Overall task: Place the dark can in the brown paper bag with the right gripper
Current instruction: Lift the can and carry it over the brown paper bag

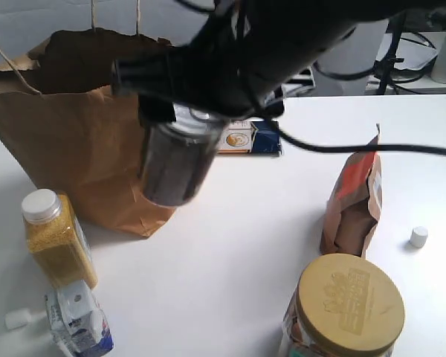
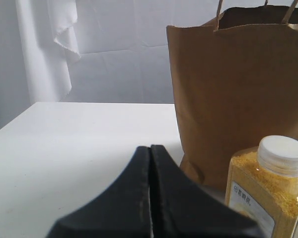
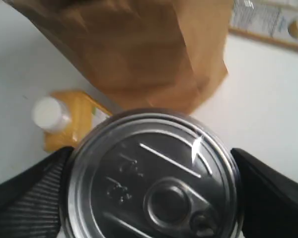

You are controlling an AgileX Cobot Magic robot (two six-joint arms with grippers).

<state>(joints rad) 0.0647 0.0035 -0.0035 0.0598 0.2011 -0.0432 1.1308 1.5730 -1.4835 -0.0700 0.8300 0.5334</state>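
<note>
The dark can hangs in the air in front of the brown paper bag, held near its top by my right gripper, which is shut on it. From the right wrist the can's silver pull-tab top fills the space between the two black fingers, with the bag beyond it. The can is below the level of the bag's open mouth, at its right front corner. My left gripper is shut and empty, well above the table beside the bag.
A yellow-filled white-capped bottle stands left of the can, with a small packet in front of it. A tan-lidded jar, a brown-and-orange pouch, a white cap and a flat box lie around.
</note>
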